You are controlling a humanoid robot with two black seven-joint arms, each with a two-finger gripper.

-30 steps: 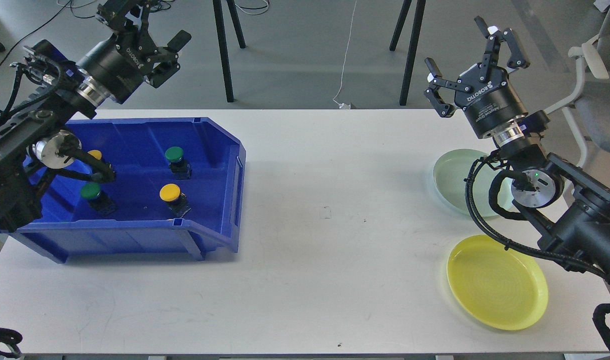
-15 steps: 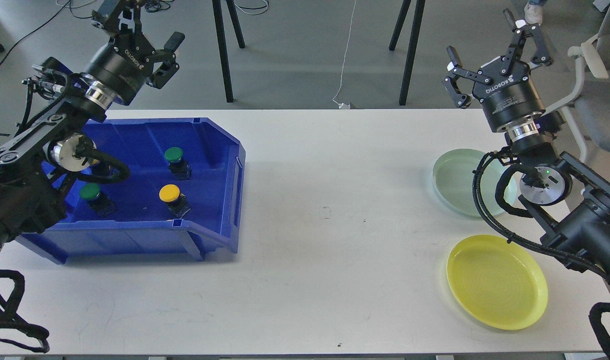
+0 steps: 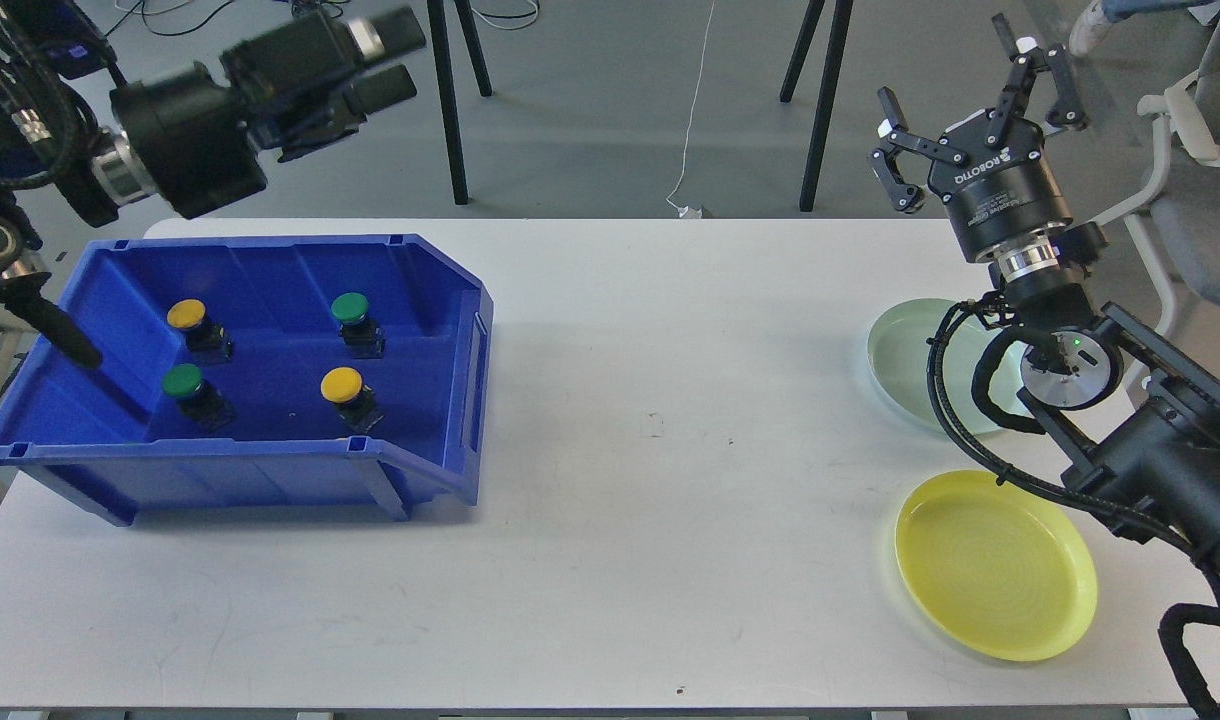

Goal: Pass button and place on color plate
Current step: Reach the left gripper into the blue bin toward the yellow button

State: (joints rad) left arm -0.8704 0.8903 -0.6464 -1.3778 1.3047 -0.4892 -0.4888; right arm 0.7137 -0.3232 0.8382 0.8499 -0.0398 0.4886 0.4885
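A white table (image 3: 610,480) fills most of the view. On its left part sits a large blue bin (image 3: 440,300), open on top with a cut-down front wall. Four push buttons stand inside it, all apart from one another: a yellow button (image 3: 187,315) at the far left, a green button (image 3: 350,309) at the far right, a second green button (image 3: 183,381) at the near left, and a second yellow button (image 3: 341,384) at the near right. Each has a coloured cap on a dark base.

On the right part of the table lie two plates with nothing in them. The yellow plate (image 3: 995,578) is near the front right corner. The pale green plate (image 3: 905,350) lies farther back, and the right arm crosses over its right side.

The left gripper (image 3: 395,60) hangs high above the far edge of the bin, pointing right; it is motion-blurred, its two fingers lie close to each other with a thin gap, and it holds nothing. The right gripper (image 3: 975,85) is raised beyond the far right edge of the table, its fingers spread wide, nothing between them.

Beyond the table, on the grey floor, stand black tripod legs (image 3: 450,100), with a white cable (image 3: 692,130) between them. A grey chair (image 3: 1205,160) stands at the far right.
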